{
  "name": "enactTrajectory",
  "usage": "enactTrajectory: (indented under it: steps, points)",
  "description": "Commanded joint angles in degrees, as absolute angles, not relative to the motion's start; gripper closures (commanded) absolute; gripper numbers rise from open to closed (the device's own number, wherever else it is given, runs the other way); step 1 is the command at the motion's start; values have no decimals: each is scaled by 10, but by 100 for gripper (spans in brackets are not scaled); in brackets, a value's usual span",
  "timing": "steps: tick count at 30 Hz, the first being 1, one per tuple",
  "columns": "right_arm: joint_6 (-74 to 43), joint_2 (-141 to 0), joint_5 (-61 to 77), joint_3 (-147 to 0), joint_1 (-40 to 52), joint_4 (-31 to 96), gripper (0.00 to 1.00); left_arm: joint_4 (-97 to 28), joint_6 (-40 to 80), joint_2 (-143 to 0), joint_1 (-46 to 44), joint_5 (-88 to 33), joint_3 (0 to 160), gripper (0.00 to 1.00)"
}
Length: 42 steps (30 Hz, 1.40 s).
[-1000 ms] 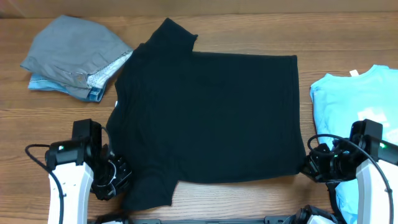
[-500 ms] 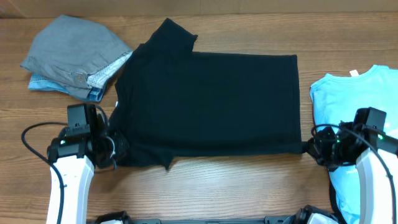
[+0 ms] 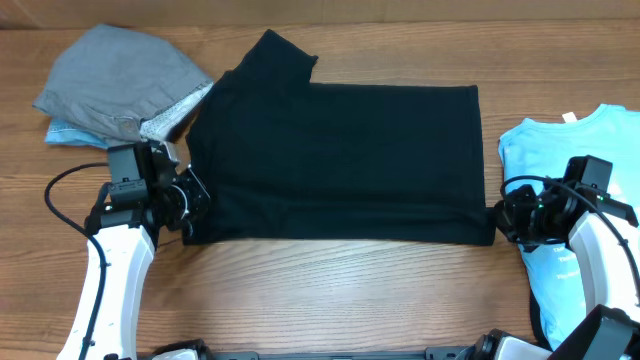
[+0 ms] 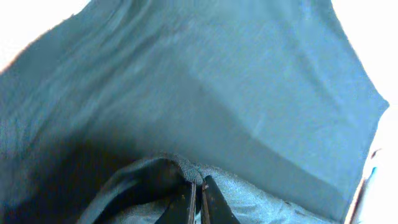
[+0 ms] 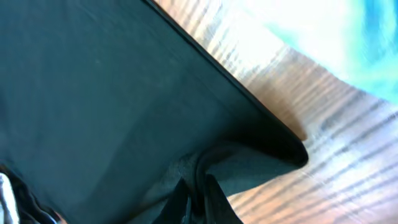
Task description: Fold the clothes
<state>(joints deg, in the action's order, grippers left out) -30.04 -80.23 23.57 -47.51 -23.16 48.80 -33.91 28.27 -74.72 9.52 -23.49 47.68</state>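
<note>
While my left tool and my right tool stay pinched tight on the two near corners of the black T-shirt, its near edge lies farther from me than a second ago, and the near sleeve no more sticks out. I judge the first fold nearly made. Mid-table it lies; the light blue T-shirt waits at right.

Overhead: bright, even light, sharp, soft shadows | Left wrist: white blown-out corners, black T-shirt washed teal, soft focus | Right wrist: glare on table, streaky blur
</note>
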Motion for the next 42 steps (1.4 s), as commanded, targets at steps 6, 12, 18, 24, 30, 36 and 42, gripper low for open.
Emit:
enactTrajectory:
  steps: [6, 12, 18, 24, 30, 36, 42]
  points:
    - [-346, -815, 235, -487, -229, 432, 96, -273, 272, -748, 97, -251, 488, 96]
    - [-346, -837, 261, -487, -228, 382, 78, -267, 267, -761, 97, -238, 488, 95]
    - [-326, -846, 275, -487, -230, 366, 32, -278, 246, -777, 99, -213, 488, 43]
    - [-265, -845, 324, -487, -230, 392, 28, -335, 196, -777, 110, -206, 491, 33]
    - [-195, -845, 349, -487, -226, 458, 28, -388, 154, -777, 108, -200, 490, 32]
    - [-162, -845, 349, -487, -216, 488, 28, -385, 134, -782, 61, -246, 490, 36]
    - [-163, -845, 349, -487, -212, 485, 28, -363, 109, -814, -46, -166, 490, 40]
